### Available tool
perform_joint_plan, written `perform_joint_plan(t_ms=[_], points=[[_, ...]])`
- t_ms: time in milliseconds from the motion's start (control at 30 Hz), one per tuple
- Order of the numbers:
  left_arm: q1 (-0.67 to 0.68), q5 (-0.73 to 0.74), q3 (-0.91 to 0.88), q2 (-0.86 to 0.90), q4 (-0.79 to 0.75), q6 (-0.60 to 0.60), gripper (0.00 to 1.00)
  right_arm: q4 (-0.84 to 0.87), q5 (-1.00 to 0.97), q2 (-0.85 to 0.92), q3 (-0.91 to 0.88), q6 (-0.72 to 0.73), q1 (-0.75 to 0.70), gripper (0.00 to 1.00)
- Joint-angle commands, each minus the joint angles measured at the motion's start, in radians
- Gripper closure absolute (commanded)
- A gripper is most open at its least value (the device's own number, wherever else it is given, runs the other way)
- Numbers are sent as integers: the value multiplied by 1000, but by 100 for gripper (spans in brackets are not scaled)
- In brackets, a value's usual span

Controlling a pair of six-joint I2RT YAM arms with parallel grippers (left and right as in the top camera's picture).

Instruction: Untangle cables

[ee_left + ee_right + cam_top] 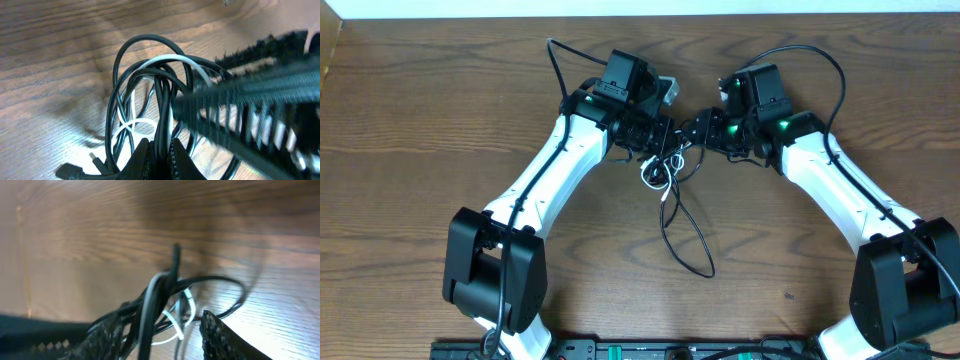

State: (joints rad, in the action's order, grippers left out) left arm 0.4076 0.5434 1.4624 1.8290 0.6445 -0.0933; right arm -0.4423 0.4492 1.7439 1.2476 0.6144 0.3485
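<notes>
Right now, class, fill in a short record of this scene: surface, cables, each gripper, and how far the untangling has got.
surface: wooden table
cables: several black cables and one white cable, looped together in one bundle
position: bundle at mid-table between the two arms, with one black loop trailing toward the robot's base
left gripper: shut on the black cables
right gripper: jaws apart, bundle passing between them
progress: not yet untangled
</notes>
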Motion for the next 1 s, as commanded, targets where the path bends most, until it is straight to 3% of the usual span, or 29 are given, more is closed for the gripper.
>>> perform_joint_plan(t_ms=[0,333,633,700,767,833,967], points=[[-8,-20,12,-13,-17,-54,93,1,82,10,-13,-55,3,53],[-8,4,12,-13,-48,-131,93,3,-17,26,-15,-42,40,53],[-8,77,13,-13,-58,-153,93,117,53,127,-15,-16,40,58],[-8,82,13,-13,-58,-156,93,134,59,137,-15,-16,39,63],[-10,81,13,-13,-58,-155,93,127,50,137,-15,-19,36,75],[-21,81,13,-14,-59,-155,92,115,47,137,-14,-38,23,99],[-75,81,23,-32,-46,-151,92,21,-6,137,-14,-64,-41,99]])
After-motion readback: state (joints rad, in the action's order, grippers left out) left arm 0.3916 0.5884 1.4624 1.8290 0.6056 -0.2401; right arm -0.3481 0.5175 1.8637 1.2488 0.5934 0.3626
